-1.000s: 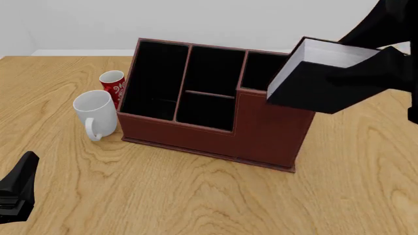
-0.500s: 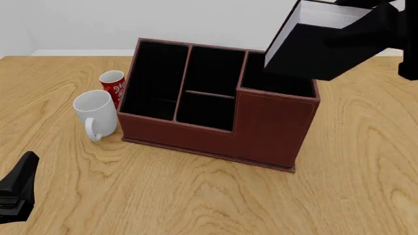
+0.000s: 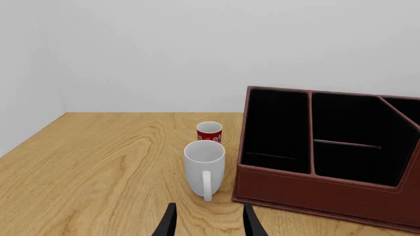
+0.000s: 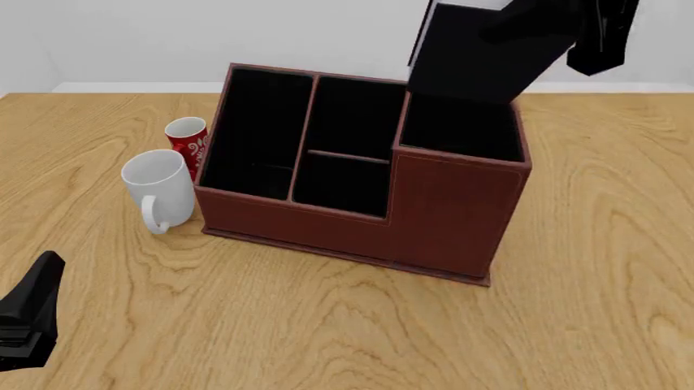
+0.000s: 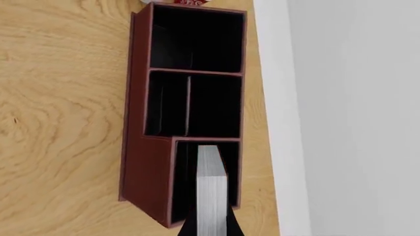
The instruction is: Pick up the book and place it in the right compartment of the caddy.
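Observation:
The reddish-brown caddy stands mid-table; it also shows in the left wrist view and the right wrist view. My right gripper is shut on the black book and holds it in the air above the back of the right compartment. In the right wrist view the book's white page edges hang straight over that compartment. My left gripper is open and empty, low at the near left of the table.
A white mug and a red cup stand just left of the caddy; both show in the left wrist view, mug and cup. A white wall rises behind the table.
My right gripper has lifted the book up and to the left, from beside the caddy's right wall to above the right compartment. The left arm has not moved.

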{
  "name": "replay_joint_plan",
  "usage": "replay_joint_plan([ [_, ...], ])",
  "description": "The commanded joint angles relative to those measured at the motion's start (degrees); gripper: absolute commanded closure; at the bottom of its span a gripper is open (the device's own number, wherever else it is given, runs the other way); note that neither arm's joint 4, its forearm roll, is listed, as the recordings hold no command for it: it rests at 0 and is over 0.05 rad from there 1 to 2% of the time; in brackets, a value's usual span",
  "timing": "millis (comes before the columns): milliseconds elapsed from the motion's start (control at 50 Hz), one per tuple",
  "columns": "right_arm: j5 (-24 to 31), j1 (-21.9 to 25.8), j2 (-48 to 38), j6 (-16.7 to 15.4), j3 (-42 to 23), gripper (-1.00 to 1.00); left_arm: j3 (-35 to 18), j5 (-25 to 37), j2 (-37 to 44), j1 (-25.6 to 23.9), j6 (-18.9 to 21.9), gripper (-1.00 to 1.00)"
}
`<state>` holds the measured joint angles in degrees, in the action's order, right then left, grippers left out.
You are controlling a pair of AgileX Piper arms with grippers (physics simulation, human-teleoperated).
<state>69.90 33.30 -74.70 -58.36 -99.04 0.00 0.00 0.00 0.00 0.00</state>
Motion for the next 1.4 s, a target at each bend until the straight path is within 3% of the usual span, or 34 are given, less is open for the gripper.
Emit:
replay_joint_plan([
  [20, 0.00, -0.20, -2.98, 1.88, -2.41, 1.00, 0.00, 0.00, 0.00, 0.00, 0.00, -1.00],
  [580, 0.00, -2.05, -8.05, 5.03, -5.62, 1.00, 0.00, 0.00, 0.00, 0.00, 0.00, -1.00],
  [800, 0.00, -2.69, -8.18, 7.28, -4.34, 1.00, 0.00, 0.00, 0.00, 0.00, 0.00, -1.00],
  [1400, 0.00, -5.79, -7.89, 9.68, -2.60, 1.00, 0.00, 0.00, 0.00, 0.00, 0.00, -1.00],
])
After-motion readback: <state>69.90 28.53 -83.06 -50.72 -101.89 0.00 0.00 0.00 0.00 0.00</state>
